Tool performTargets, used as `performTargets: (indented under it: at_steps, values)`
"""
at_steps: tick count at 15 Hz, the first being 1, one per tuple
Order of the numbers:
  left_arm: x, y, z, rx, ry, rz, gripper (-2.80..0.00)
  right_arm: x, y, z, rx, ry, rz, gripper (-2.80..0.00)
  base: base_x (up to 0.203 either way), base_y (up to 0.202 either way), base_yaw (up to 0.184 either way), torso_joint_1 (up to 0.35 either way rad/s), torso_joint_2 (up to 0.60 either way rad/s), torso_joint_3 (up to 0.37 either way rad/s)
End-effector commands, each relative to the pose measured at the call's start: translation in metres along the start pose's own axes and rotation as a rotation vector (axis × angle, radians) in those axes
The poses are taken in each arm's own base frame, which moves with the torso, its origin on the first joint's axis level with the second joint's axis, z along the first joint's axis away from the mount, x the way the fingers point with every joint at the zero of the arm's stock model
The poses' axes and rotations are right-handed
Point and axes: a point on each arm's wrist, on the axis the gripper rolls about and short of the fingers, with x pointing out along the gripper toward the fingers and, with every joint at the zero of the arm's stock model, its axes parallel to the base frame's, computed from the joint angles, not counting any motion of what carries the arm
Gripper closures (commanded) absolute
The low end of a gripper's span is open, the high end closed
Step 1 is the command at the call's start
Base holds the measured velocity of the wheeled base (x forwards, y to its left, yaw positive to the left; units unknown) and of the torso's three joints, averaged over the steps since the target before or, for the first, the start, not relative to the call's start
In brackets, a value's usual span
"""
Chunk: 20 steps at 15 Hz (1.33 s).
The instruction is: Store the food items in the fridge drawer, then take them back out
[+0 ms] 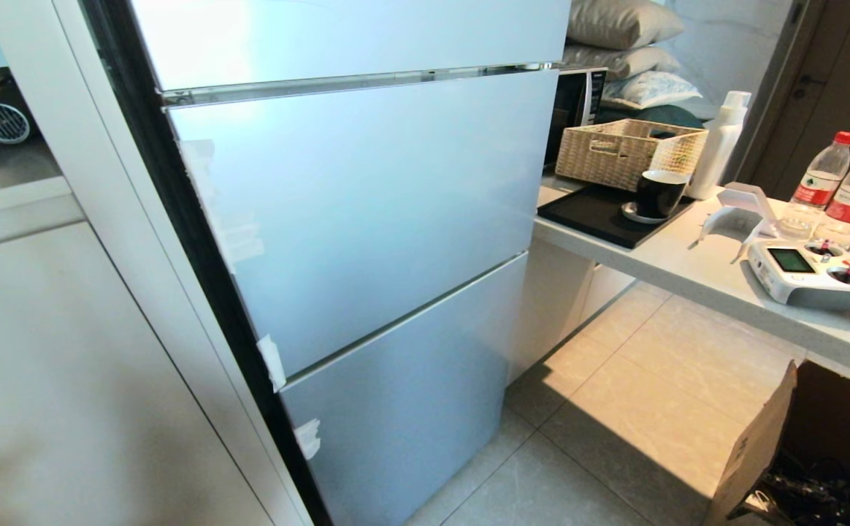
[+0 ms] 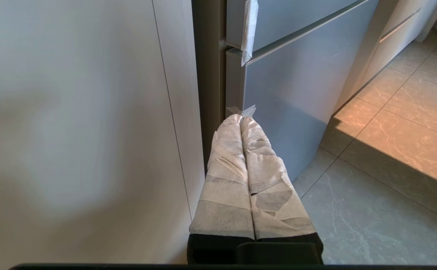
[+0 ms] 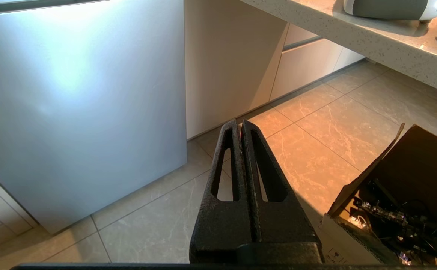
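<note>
The fridge [image 1: 352,219] is found fully closed: three glossy pale-blue door panels are seen in the head view, with strips of white tape [image 1: 272,361] along their left edges. The fridge drawer is not visible in any view, and no food item can be seen anywhere; whether any lies behind the panels cannot be told.

The left gripper [image 2: 241,119] is seen in its wrist view with its tape-wrapped fingers pressed together, empty, hanging low beside the left edge of the bottom panel [image 2: 290,93]. The right gripper [image 3: 240,123] is likewise closed with nothing between its black fingers, hanging above the tiled floor [image 3: 316,123] near the bottom panel's right corner. Neither arm appears in the head view.

It is judged that the task stands either at its very start or at its end. If a door is to be opened, it is advised that the jaws be spread first, and that the seam between the panels be approached squarely so that a finger can be hooked behind the edge. The pull should be kept straight and slow. The cardboard box [image 3: 398,195] by the counter [image 1: 688,270] and the remote controller [image 1: 812,272] at the counter's front edge should be kept clear of the right arm's swing.
</note>
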Motion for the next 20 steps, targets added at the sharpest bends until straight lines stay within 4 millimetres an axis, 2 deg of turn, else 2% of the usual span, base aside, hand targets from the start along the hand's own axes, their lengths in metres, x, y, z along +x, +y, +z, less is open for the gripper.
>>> performTargets:
  at_steps: [1,20]
  values:
    - [0.0,0.0,0.0,0.0,0.001,0.0,0.0,0.0001,0.0,0.0,-0.001,0.003,0.002,0.0,0.0,0.0,0.0,0.0,0.0,0.0]
    - [0.0,0.0,0.0001,0.0,0.0,0.0,0.0,0.0001,0.0,0.0,-0.001,0.003,0.002,0.0,0.0,0.0,0.0,0.0,0.0,0.0]
